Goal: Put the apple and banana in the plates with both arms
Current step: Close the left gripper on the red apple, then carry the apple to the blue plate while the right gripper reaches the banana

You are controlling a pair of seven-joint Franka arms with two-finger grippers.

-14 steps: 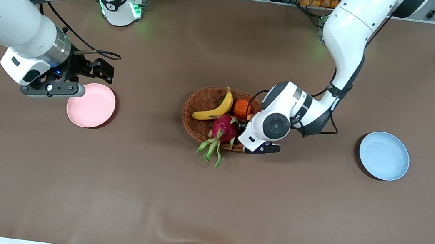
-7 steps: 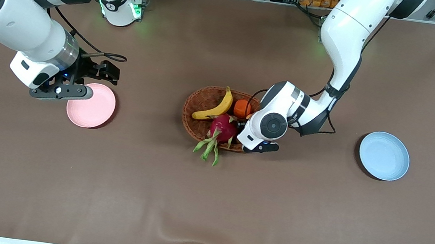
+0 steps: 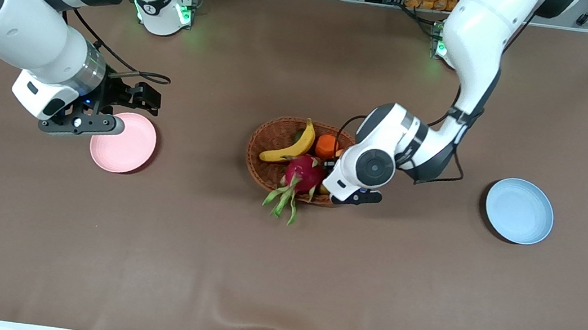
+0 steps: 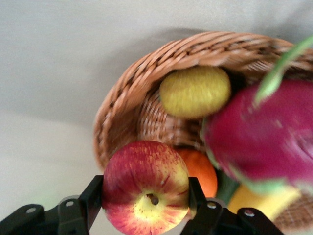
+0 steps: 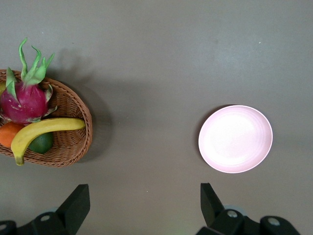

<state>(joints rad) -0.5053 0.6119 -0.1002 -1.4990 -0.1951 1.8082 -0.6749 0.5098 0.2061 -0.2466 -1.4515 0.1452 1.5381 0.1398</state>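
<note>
The red and yellow apple sits between the fingers of my left gripper, which is shut on it at the left arm's end of the wicker basket. In the front view the left wrist hides the apple and part of the gripper. The yellow banana lies across the basket, also visible in the right wrist view as the banana. My right gripper hangs open over the table beside the pink plate, its fingers holding nothing. The blue plate lies toward the left arm's end.
The basket also holds a magenta dragon fruit, an orange, a yellow-green round fruit and a green fruit. The dragon fruit's green leaves hang over the rim nearest the front camera. A brown cloth covers the table.
My left gripper has closed from open onto the apple. The right arm shifted a little toward the basket and then stayed still.
</note>
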